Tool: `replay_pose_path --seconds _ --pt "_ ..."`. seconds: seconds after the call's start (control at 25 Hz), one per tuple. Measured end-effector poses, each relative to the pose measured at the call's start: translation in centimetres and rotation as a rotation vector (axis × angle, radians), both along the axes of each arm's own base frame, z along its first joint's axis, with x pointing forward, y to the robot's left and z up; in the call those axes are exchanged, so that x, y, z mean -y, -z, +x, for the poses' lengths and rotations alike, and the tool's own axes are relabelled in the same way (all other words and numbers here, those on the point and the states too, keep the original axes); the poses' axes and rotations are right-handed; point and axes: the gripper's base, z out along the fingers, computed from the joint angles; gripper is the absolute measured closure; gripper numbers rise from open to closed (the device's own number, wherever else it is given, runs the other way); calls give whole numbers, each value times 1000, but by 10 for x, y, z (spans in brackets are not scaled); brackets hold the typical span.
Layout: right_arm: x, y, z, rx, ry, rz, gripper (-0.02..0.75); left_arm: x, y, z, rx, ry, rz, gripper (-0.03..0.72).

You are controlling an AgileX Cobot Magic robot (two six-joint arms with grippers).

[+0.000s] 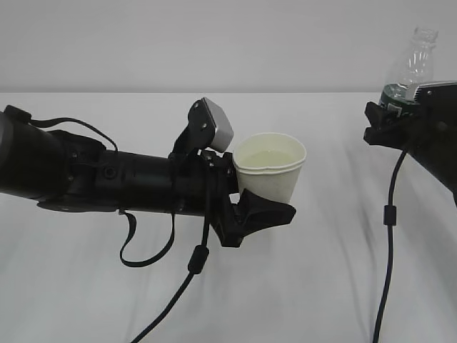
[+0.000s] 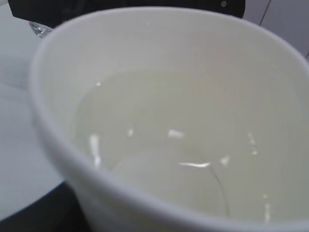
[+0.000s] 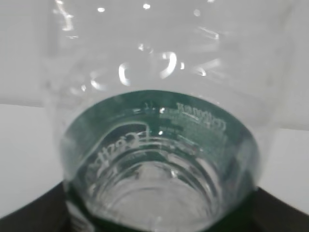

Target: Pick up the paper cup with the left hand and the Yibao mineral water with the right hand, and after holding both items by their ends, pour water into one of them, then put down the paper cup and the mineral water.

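The white paper cup (image 1: 270, 168) is held upright above the table, with my left gripper (image 1: 265, 204) shut around its lower part. Pale liquid sits inside it. In the left wrist view the paper cup (image 2: 169, 145) fills the frame and hides one of the fingers. At the far right my right gripper (image 1: 389, 113) is shut on the base of the Yibao mineral water (image 1: 413, 63), which stands upright, capless, its clear upper part looking empty. The right wrist view looks through the Yibao mineral water (image 3: 159, 159) and its dark green label. A wide gap separates cup and bottle.
A white table (image 1: 300, 300) lies under both arms, with a plain grey wall behind it. A black cable (image 1: 196, 261) hangs from the left arm, and another cable (image 1: 389, 214) hangs from the right arm.
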Motion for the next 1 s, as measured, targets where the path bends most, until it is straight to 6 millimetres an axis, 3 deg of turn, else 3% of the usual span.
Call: replay_pose_path --seconds 1.0 --pt "-1 45 29 -70 -28 -19 303 0 0 1 -3 -8 -5 232"
